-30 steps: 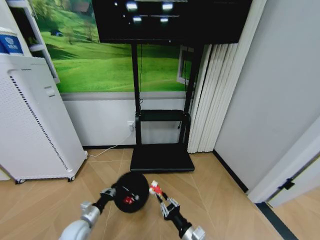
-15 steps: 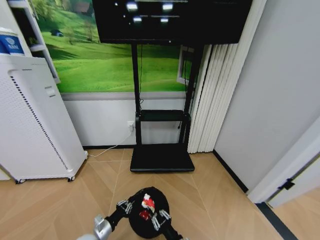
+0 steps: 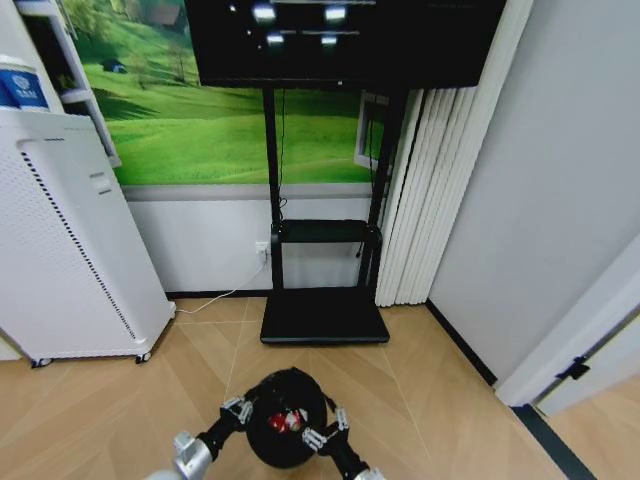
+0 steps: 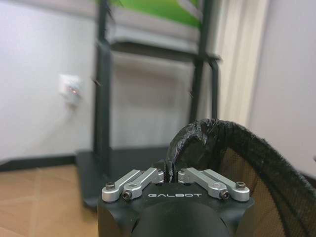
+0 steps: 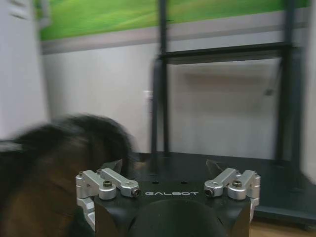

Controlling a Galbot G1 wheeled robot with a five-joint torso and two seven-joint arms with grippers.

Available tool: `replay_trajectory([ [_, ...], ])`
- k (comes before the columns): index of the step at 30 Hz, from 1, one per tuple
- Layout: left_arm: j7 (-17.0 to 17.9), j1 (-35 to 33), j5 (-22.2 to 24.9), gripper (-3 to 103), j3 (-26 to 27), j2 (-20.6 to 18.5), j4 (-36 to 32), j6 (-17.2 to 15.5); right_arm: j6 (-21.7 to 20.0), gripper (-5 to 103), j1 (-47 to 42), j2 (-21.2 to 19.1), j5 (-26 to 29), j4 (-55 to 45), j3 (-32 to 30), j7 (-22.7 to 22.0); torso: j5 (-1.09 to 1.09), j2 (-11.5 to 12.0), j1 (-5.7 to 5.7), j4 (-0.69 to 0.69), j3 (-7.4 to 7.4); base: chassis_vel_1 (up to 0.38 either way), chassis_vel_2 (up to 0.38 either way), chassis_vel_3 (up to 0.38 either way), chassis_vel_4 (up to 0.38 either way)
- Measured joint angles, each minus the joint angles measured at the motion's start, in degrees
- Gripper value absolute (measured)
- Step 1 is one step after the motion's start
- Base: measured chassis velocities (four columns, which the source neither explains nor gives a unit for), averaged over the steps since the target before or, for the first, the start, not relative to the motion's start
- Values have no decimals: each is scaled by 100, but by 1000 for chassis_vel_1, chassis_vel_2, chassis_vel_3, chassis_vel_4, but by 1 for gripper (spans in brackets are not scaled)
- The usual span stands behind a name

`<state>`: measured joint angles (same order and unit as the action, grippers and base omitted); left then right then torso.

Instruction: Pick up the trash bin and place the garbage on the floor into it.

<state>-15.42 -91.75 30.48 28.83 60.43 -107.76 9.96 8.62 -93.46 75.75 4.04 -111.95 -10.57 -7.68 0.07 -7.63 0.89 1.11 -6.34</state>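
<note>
- Black mesh makes up the trash bin (image 3: 287, 430), which sits low at the front of the head view, over the tan herringbone floor (image 3: 420, 380) and in front of the stand's base plate
- Red-and-white garbage (image 3: 291, 420) lies inside the bin, seen down through its round mouth
- Left gripper (image 3: 238, 409) is at the bin's left rim; in the left wrist view (image 4: 168, 174) its fingers are drawn together on the crumpled black rim of the bin (image 4: 232, 148), pinching it
- Right gripper (image 3: 325, 431) is at the bin's right rim, just beside the opening; in the right wrist view (image 5: 168, 173) its fingers stand spread apart with nothing between them, and the bin shows as a dark blur (image 5: 54, 163) to one side
- Behind the bin stands a black TV stand (image 3: 324, 250) with a flat base plate (image 3: 324, 318) on the floor and a shelf partway up
- A dark screen (image 3: 340, 40) tops the stand, in front of a green meadow wall picture (image 3: 200, 120)
- To the left stands a tall white perforated cabinet (image 3: 70, 250) on small wheels
- A white cable (image 3: 225, 297) runs from a wall socket down toward the cabinet
- White folded curtains (image 3: 425, 190) hang to the right of the stand, beside a plain grey wall (image 3: 560, 200)
</note>
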Motion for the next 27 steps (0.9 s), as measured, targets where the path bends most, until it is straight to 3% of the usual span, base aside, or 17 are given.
replay_trajectory([
  [3,43,-228,119,7,306,67,-263,2,-46,98,81,16,138,-9,-169,-220,-3,0,0,0,0,0,0,0,0],
  [5,306,-665,200,7,1053,248,-667,-13,-254,100,412,76,591,46,-650,-707,-1,0,0,-3,0,0,0,0,0],
  [7,435,-771,199,7,1288,333,-762,-62,-322,100,557,98,729,106,-853,-833,-5,0,0,-4,0,0,0,0,0],
  [9,928,-911,401,7,1766,555,-1010,-357,-415,100,775,163,1052,228,-1310,-1052,-3,0,0,-8,0,0,0,0,0],
  [10,928,-911,401,7,1766,555,-1010,-357,-415,100,775,163,1052,228,-1310,-1052,-3,0,0,-8,0,0,0,0,0],
  [13,1600,-1087,1278,7,2336,822,-1413,-1172,-499,100,815,228,1583,224,-1986,-1279,-8,0,1,7,0,0,0,0,0],
  [14,1600,-1087,1278,7,2336,822,-1413,-1172,-499,100,815,228,1583,224,-1986,-1279,-8,0,1,7,0,0,0,0,0],
  [16,1996,-1406,1773,7,2956,1167,-1596,-1563,-651,100,998,205,1753,300,-2075,-1401,-7,0,1,1,0,0,0,0,0],
  [17,1996,-1406,1773,7,2956,1167,-1596,-1563,-651,100,998,205,1753,300,-2075,-1401,-7,0,1,1,0,0,0,0,0],
  [19,2151,-1711,2258,7,3636,1526,-1620,-1711,-917,100,1167,188,1956,375,-2048,-1618,-7,0,0,-6,0,0,0,0,0],
  [20,2151,-1711,2258,7,3636,1526,-1620,-1711,-917,100,1167,188,1956,375,-2048,-1618,-7,0,0,-6,0,0,0,0,0],
  [22,2006,-2135,2900,7,4356,1794,-1447,-1734,-1148,100,1308,155,2107,489,-1924,-1792,-4,0,1,-7,0,0,0,0,0],
  [27,1731,-2449,3241,7,4817,1871,-931,-1534,-1215,100,1405,137,2133,636,-1781,-1840,-6,0,1,-1,0,0,0,0,0],
])
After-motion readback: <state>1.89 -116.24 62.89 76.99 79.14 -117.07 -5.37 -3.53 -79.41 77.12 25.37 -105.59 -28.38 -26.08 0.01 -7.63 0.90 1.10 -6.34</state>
